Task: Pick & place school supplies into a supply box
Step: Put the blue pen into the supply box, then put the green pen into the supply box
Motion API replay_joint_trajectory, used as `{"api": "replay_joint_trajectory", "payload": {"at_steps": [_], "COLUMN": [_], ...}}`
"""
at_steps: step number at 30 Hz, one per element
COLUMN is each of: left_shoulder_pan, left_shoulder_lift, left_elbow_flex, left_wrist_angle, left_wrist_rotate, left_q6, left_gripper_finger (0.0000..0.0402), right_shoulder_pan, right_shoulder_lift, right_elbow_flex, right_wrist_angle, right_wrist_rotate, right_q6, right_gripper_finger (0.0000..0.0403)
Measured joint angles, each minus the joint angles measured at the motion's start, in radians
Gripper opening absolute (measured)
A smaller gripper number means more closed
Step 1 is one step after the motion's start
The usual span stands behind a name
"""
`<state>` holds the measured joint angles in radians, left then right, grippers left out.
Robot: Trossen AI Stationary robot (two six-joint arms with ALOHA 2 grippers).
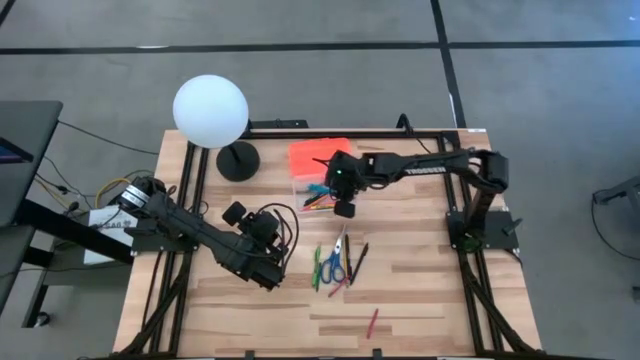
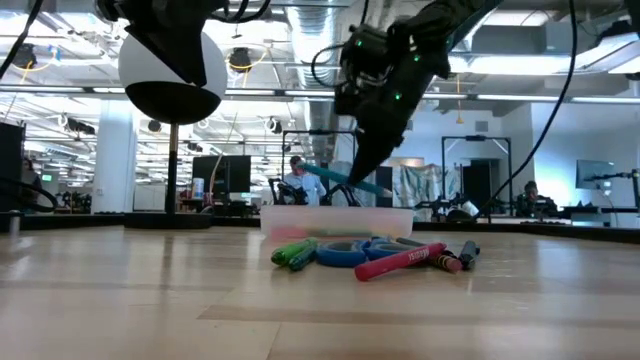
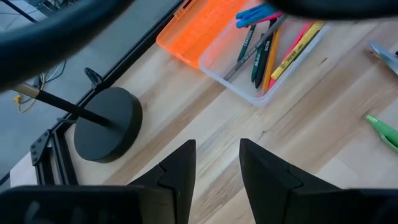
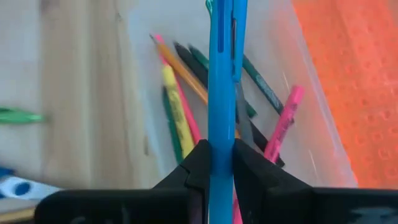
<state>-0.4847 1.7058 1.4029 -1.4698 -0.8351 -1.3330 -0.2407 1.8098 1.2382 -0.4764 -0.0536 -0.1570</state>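
My right pincer [image 4: 221,163] is clamped on a blue pen [image 4: 221,93], hanging right over the open box [image 1: 312,186] at the back of the surface. The pen tilts down toward the tray in the low view. Already lying inside: a yellow one [image 4: 176,115], an orange pencil [image 4: 185,76], a pink one [image 4: 283,124], plus a couple of dark green and black ones (they overlap, hard to count). The orange lid [image 1: 318,155] sits flipped open, touching the box on its far side.

What's around: the white globe lamp [image 1: 210,111] with its round black base [image 1: 238,160] stands just beside the box, toward my left arm's side. Nothing sits between my pincer and the tray.

Left pincer [image 3: 216,171] is parked well above the front-left of the surface, fingers spread, holding nothing, pointed toward the lamp base and box.

Still loose on the wood [image 1: 420,290], in front of the box: blue scissors [image 1: 336,262], a green marker [image 1: 317,268], a dark pen [image 1: 358,262], and a red one [image 1: 373,321] off on its own nearer the front edge.

Surface is light wooden planks in a black frame. Behind it is a big open room with ceiling lights, monitors and a person or two seated far back.
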Motion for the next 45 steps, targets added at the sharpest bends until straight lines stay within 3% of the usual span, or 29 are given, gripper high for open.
{"api": "replay_joint_trajectory", "payload": {"at_steps": [5, 17, 23, 29, 37, 45], "left_shoulder_pan": [0.0, 0.0, 0.0, 0.0, 0.003, 0.036], "left_shoulder_lift": [0.0, 0.0, 0.0, 0.0, 0.018, 0.121], "left_elbow_flex": [0.0, 0.0, 0.0, 0.0, 0.0, 0.0], "left_wrist_angle": [-0.009, -0.009, 0.013, 0.194, 0.452, 0.593], "left_wrist_rotate": [-0.001, -0.014, 0.013, 0.07, 0.081, 0.248], "left_q6": [0.0, 0.0, -0.027, 0.011, 0.102, 0.095], "left_gripper_finger": [0.0119, 0.0119, 0.0119, 0.0119, 0.0119, 0.0119], "right_shoulder_pan": [-0.006, -0.048, -0.062, -0.014, 0.09, 0.189], "right_shoulder_lift": [0.031, 0.026, -0.01, -0.14, -0.404, -0.677], "right_elbow_flex": [0.006, 0.006, 0.006, 0.003, -0.089, -0.203], "right_wrist_angle": [-0.03, -0.005, -0.03, -0.181, -0.288, -0.292], "right_wrist_rotate": [0.0, -0.004, -0.101, -0.128, -0.126, -0.067], "right_q6": [0.013, 0.116, 0.139, 0.074, -0.004, 0.043], "right_gripper_finger": [0.0039, 0.0104, 0.0151, 0.0165, 0.0142, 0.0118]}}
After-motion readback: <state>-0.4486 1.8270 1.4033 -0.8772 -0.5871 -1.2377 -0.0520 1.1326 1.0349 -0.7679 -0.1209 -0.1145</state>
